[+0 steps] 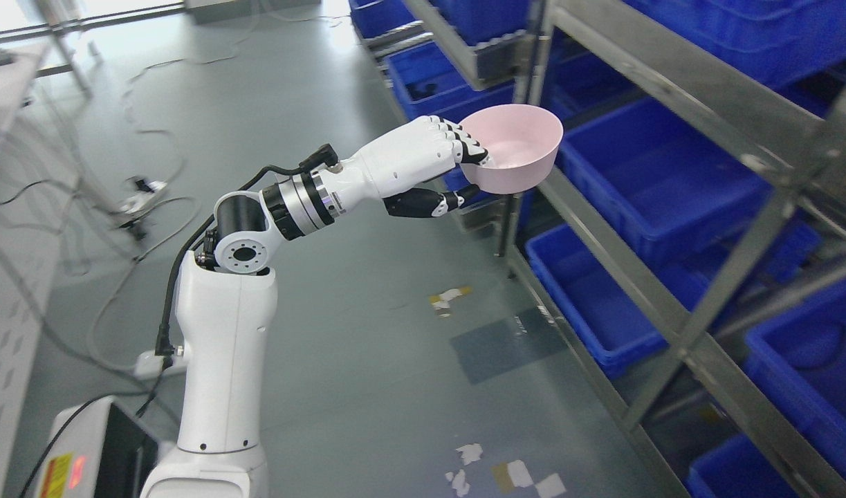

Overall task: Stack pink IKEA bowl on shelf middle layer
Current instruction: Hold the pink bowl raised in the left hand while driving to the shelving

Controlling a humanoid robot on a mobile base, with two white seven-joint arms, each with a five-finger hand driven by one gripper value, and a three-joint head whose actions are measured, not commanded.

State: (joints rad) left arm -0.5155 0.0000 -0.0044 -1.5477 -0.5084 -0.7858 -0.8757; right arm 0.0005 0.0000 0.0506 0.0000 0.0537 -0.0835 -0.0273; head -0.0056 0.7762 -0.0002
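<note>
— Pink, matte plastic by the look of it: that's the bowl [516,146] I've got in the left hand [423,162], held up in the air just off the front rail of the metal shelf [672,90]. It is not on any layer yet.

— How is the hand on it?

— Clamped on the near rim. The fingers [464,142] curl over the lip into the bowl and the thumb [429,204] sits underneath against the outer wall. So the bowl hangs off the far side of the fingertips, toward the shelf, mouth up and tipped a little toward me.

— And the other arm?

— I don't see the right arm in the head view at all. The left does this alone.

— Where does it have to go?

— Onward, the way the forearm already points. The blue bin [644,173] on the level behind the rail lies just beyond and slightly below the bowl; I take that for the middle layer. I can't make out a second pink bowl in there to stack onto, the bin's inside looks bare from here.

— Risk?

— My guess is the rail. The bowl's underside is close above it, so I'd carry it over before lowering, and level the rim first.
</note>
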